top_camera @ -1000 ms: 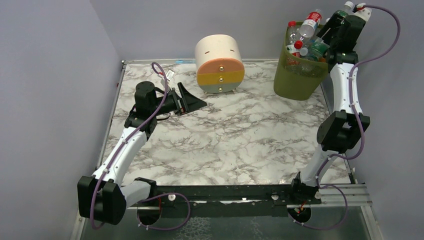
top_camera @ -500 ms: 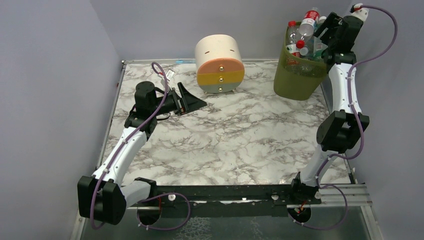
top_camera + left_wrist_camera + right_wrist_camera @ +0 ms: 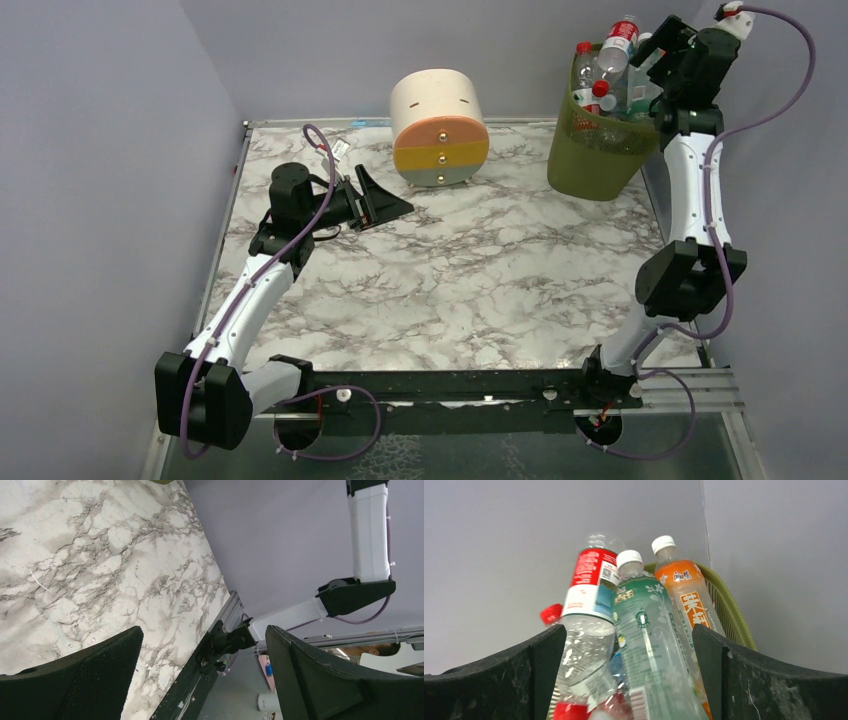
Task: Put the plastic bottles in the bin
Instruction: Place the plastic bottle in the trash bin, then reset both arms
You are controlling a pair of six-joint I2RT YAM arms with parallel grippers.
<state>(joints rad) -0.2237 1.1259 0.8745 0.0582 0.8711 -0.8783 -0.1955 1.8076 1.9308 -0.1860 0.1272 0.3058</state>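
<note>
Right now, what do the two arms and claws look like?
The left arm and right arm have white links, black joint housings and loose purple cables. The left claw and right claw are black with broad fingers; the left's inner face is finely dotted.

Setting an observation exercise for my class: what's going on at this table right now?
One of two robot arms is binning plastic bottles. The right gripper hangs open just above the green bin, which is heaped with bottles past its rim. The left gripper sits open and empty low over the table, near a round drawer unit. No bottle shows on the table.
</note>
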